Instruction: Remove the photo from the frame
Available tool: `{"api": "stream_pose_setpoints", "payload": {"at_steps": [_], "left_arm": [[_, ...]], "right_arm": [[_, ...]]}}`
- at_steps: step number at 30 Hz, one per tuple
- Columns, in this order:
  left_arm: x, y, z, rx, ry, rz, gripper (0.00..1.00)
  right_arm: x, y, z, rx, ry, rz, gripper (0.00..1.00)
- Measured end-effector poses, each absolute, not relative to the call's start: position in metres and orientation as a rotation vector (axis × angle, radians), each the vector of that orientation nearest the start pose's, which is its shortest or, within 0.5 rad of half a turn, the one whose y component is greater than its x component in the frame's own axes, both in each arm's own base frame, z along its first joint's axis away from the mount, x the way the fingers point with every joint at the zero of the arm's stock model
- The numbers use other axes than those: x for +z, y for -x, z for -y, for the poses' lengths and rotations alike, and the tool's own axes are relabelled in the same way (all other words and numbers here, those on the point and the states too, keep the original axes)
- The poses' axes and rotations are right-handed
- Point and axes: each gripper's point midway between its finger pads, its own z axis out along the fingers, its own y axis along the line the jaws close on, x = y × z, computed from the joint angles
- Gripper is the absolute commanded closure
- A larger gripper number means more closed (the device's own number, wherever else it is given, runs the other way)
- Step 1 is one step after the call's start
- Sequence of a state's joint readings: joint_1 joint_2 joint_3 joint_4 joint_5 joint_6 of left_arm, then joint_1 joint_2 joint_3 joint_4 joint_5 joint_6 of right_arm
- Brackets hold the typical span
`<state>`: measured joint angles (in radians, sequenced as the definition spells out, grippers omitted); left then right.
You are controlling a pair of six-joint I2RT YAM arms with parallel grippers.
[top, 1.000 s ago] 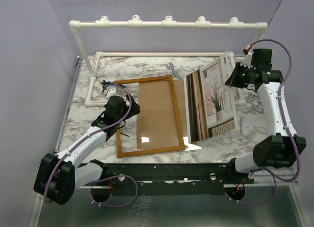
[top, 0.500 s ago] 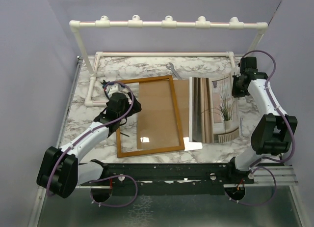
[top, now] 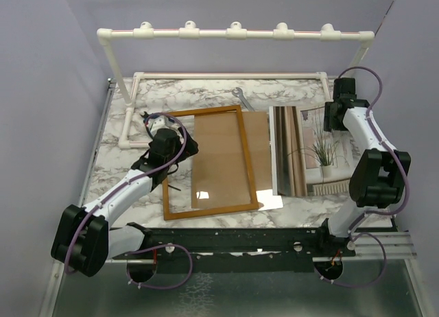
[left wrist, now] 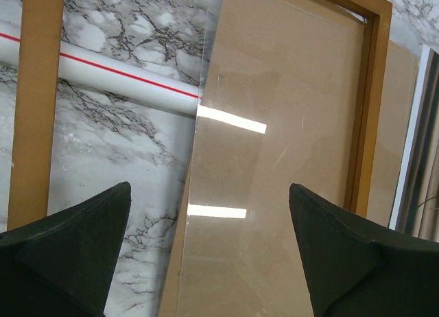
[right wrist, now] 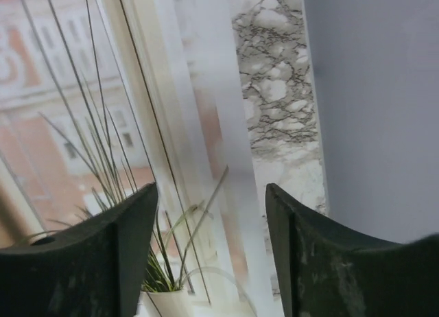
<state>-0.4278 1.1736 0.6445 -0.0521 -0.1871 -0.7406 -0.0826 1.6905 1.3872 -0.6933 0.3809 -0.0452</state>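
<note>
The left fingers are spread very wide, and nothing is between them. The left gripper hangs over the frame, near its left side. It looks down at the glass. The fingers do not touch the glass. Two bright stripes of light shine on it.

Under the glass is a brown board. It does not sit straight in the frame. Marble shows between the board and the frame's left side. The board's other edge pokes out past the frame's right side.

The right fingers are partly apart and have hold of nothing. The right gripper is over the far right corner of the photo. In the right wrist view, the thin grass leaves and the white pot in the photo show just below the fingers. Marble and a purple wall lie beyond.

The photo is out of the frame. It is still bowed, picture side up, settling onto the table. It is just beside the frame's right side, right next to the edge of the board that pokes out.

The frame lies flat in the middle of the table. A white pipe rack stands along the far and left sides. A grey wrench lies on the marble just behind the frame's far right corner.
</note>
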Motion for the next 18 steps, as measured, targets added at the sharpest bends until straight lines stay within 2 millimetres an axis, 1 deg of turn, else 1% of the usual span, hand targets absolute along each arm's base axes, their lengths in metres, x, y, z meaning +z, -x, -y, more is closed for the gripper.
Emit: {"api": "stream_pose_setpoints", "payload": {"at_steps": [1,4,7,10,12,14,16,18], "left_arm": [[0.123,-0.324,0.141,-0.474,0.450,-2.127,0.03],[0.125,-0.326,0.138,-0.451,0.461,-2.119,0.03],[0.127,-0.326,0.130,-0.403,0.475,-2.115,0.02],[0.128,-0.323,0.121,-0.351,0.487,-2.113,0.02],[0.131,-0.322,0.115,-0.318,0.494,-2.104,0.03],[0.133,-0.322,0.109,-0.290,0.502,-2.093,0.03],[0.134,-0.322,0.105,-0.266,0.513,-2.083,0.04],[0.133,-0.323,0.100,-0.238,0.526,-2.075,0.04]], "right_arm": [[0.138,-0.391,0.102,-0.557,-0.204,-2.535,0.19],[0.145,-0.394,0.110,-0.609,-0.265,-2.506,0.17],[0.161,-0.401,0.113,-0.613,-0.346,-2.448,0.11],[0.176,-0.405,0.107,-0.552,-0.388,-2.398,0.10],[0.188,-0.406,0.098,-0.467,-0.390,-2.368,0.11],[0.203,-0.407,0.081,-0.338,-0.376,-2.330,0.12],[0.216,-0.409,0.057,-0.176,-0.343,-2.287,0.12],[0.224,-0.410,0.025,-0.001,-0.288,-2.252,0.09]]}}
